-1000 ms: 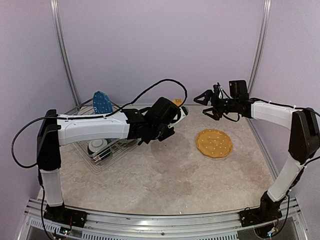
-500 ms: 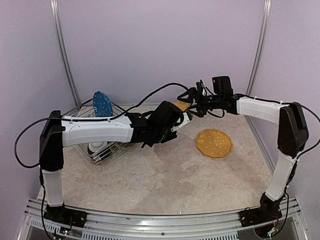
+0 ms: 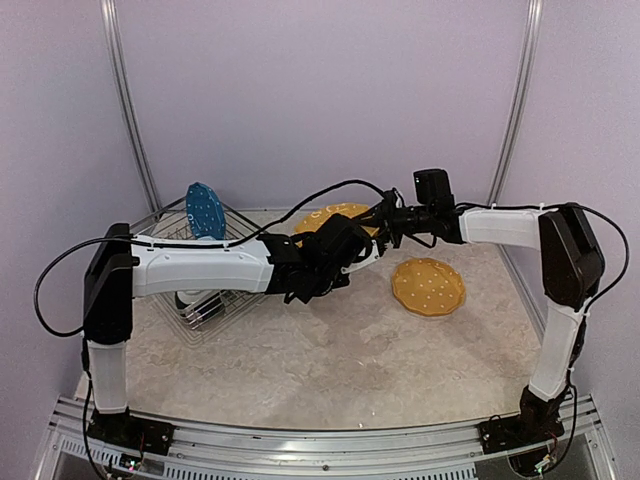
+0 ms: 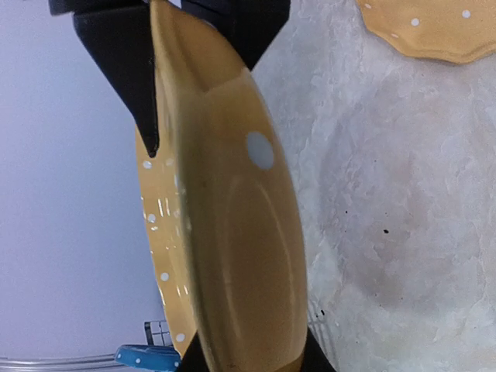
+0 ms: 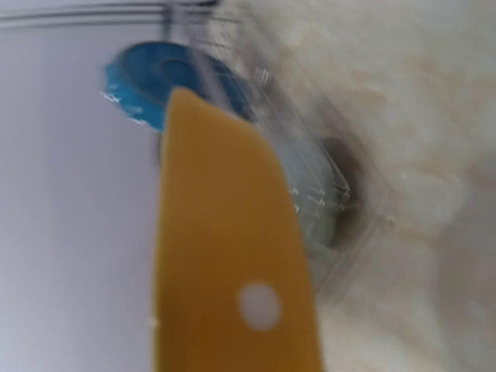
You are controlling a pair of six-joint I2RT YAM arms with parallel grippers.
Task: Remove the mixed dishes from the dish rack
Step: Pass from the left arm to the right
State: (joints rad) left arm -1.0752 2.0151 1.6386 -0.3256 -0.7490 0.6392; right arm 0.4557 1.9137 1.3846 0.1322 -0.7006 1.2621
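Since a second ago the right arm has swung in from the far right, and the right gripper (image 3: 384,222) now meets the plate (image 3: 325,217). The left gripper (image 3: 357,244) holds this plate in the air, tilted, over the table (image 3: 330,360) and just right of the rack (image 3: 215,318).

The left fingers are clamped on one edge. In the left wrist view the right fingers (image 4: 128,70) stand on both faces of the opposite rim and seem to press on it, so both pincers grip it.

I judge the plate stiff, glazed, rather slippery and breakable, but not heavy. The scalloped rim is the place to take it, deep enough that it cannot pivot.

Both forearms lie nearly level, reaching toward each other. A second plate (image 3: 428,287) lies flat on the table, and a blue plate (image 3: 204,211) stands in the rack.
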